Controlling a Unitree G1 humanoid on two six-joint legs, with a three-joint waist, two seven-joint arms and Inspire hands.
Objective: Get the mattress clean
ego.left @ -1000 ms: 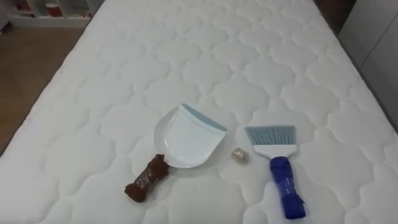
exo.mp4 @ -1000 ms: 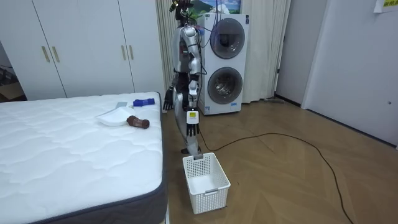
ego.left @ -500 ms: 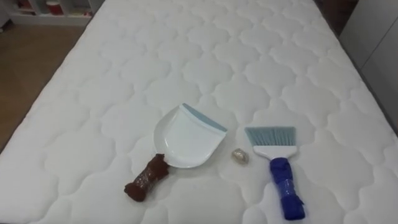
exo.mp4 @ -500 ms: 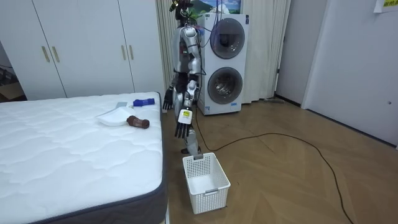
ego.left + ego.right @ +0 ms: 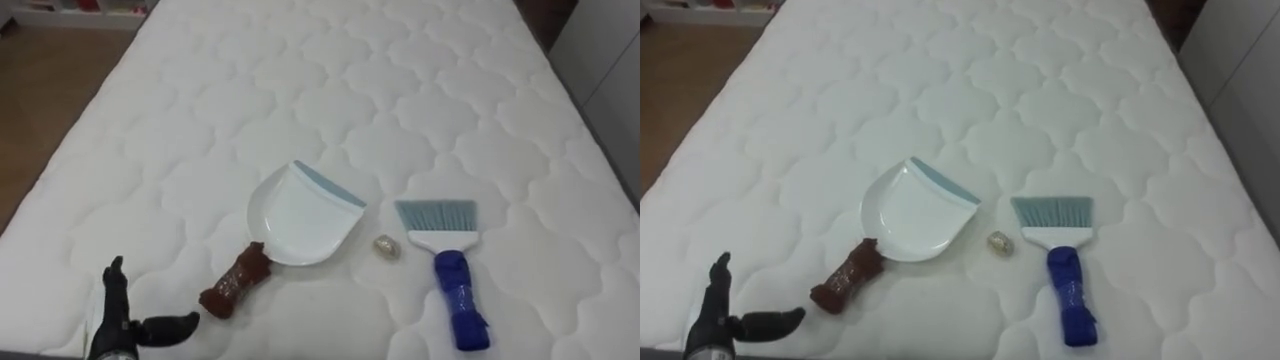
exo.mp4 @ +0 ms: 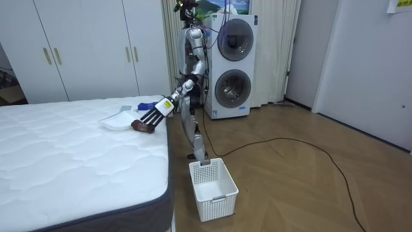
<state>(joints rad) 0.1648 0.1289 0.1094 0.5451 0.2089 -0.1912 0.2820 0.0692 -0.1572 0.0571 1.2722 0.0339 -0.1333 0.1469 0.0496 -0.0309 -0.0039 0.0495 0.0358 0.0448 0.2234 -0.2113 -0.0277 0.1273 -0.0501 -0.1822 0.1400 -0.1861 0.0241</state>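
A white dustpan [image 5: 300,218] with a brown handle [image 5: 232,285] lies on the quilted white mattress [image 5: 350,90], near its front edge. To its right lies a brush [image 5: 448,270] with a blue handle and pale blue bristles. A small crumpled beige scrap [image 5: 386,246] sits between the pan and the brush. My left hand [image 5: 125,325] comes in at the lower left, open with fingers spread. It is just left of the brown handle and apart from it. In the room view I stand at the bed's edge with that left hand [image 6: 153,116] stretched out over the mattress.
A white slatted basket [image 6: 212,187] stands on the wooden floor near my feet, beside the bed's corner. Stacked washing machines [image 6: 233,64] are behind me. White wardrobes [image 6: 84,48] line the wall beyond the bed. Wooden floor [image 5: 40,90] runs along the mattress's left side.
My left arm has swung up from beside my leg and out over the bed, so the hand now shows at the lower left. The dustpan, brush and scrap have not moved.
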